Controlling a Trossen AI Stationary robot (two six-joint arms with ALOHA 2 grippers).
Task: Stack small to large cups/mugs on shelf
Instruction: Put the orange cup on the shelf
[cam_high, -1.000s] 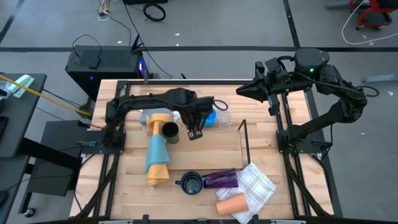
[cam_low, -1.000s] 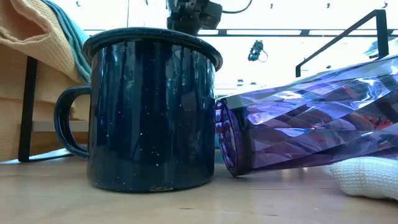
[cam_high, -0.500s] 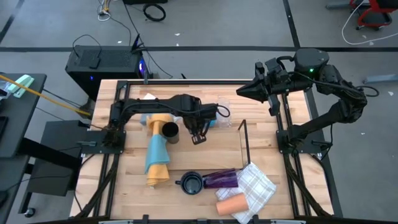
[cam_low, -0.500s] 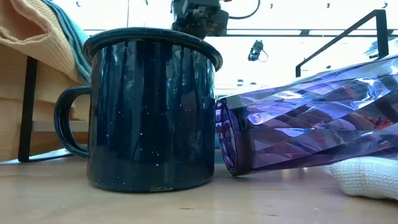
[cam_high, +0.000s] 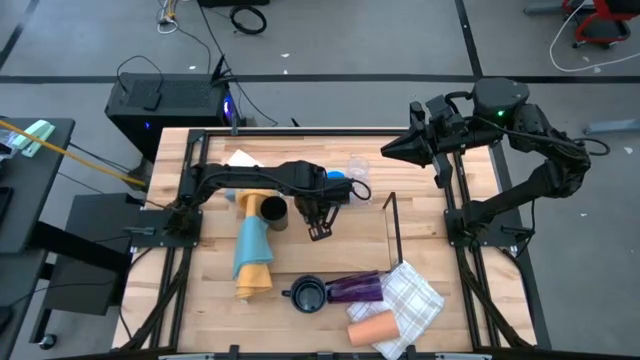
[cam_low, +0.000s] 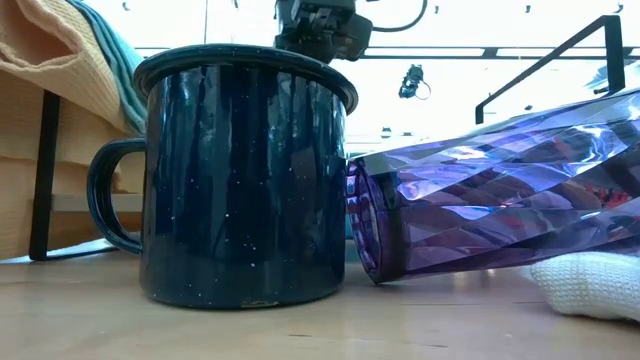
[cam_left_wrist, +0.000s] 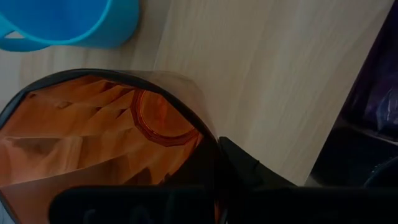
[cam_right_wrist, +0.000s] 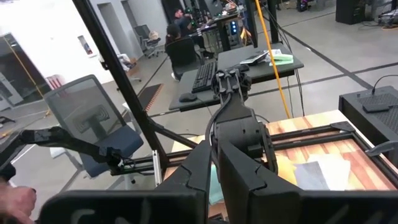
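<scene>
amber translucent cup (cam_left_wrist: 112, 155) fills the left wrist view, the left gripper (cam_high: 319, 231) shut tight on nothing, one dark finger (cam_left_wrist: 249, 171) showing against the wall of the glass. from above, that gripper hangs over the middle of the wooden desk (cam_high: 300, 255), just beside the bright blue cup (cam_high: 337, 186) and a clear glass (cam_high: 358, 168) near the desk's far edge. the black cup (cam_high: 272, 211) lies against the rolled yellow-and-blue cloth (cam_high: 252, 250) on the left. the thin black wire shelf (cam_high: 392, 225) stands upright right of centre. down at the near edge, the dark handled mug (cam_low: 245, 170) stands upright, the purple tumbler (cam_low: 490, 190) lies on its side touching it, and the peach cup (cam_high: 371, 327) lies beside a checked white cloth (cam_high: 412, 300). the right gripper (cam_high: 385, 148) is held up high over the far right corner, well apart from the cups, fingers drawn close together with nothing between them. a person sits at a workstation in the room beyond.
</scene>
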